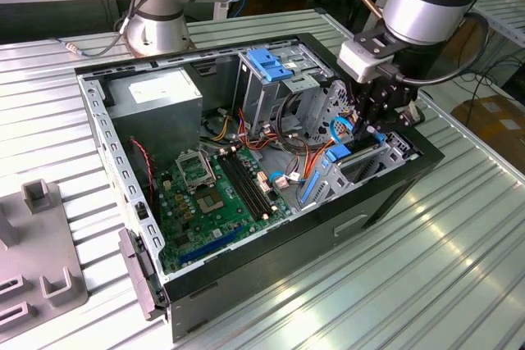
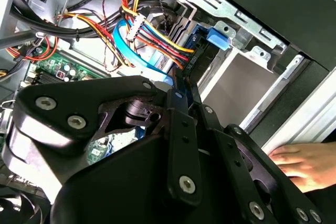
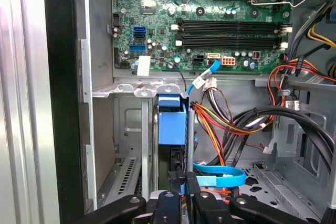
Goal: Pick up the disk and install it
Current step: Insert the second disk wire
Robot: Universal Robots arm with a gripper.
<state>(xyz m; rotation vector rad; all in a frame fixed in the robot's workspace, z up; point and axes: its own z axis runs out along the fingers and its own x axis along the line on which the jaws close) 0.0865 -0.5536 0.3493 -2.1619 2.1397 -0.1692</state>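
The disk (image 3: 172, 121) stands on edge in the narrow drive bay at the front corner of the open computer case (image 1: 123, 170), its blue carrier rail facing the first wrist camera. My gripper (image 3: 182, 183) reaches down into that bay, and its two black fingers (image 3: 169, 199) sit close together, clamped on the disk's thin edge. In the second wrist view the fingers (image 2: 184, 103) run up to the blue carrier tab (image 2: 218, 38) beside the bay's metal wall. In the exterior view my gripper (image 1: 362, 120) hangs over the case's right front corner, where a blue piece of the disk (image 1: 337, 153) shows.
Bundled coloured power wires (image 3: 220, 124) and a blue flat cable (image 3: 220, 174) crowd the bay's side. The green motherboard (image 1: 217, 194) and grey power supply (image 1: 156, 96) fill the case. A blue bracket (image 1: 269, 63) tops the drive cage. A person's hand (image 2: 304, 163) rests outside the case. A grey fixture (image 1: 37, 260) stands on the table.
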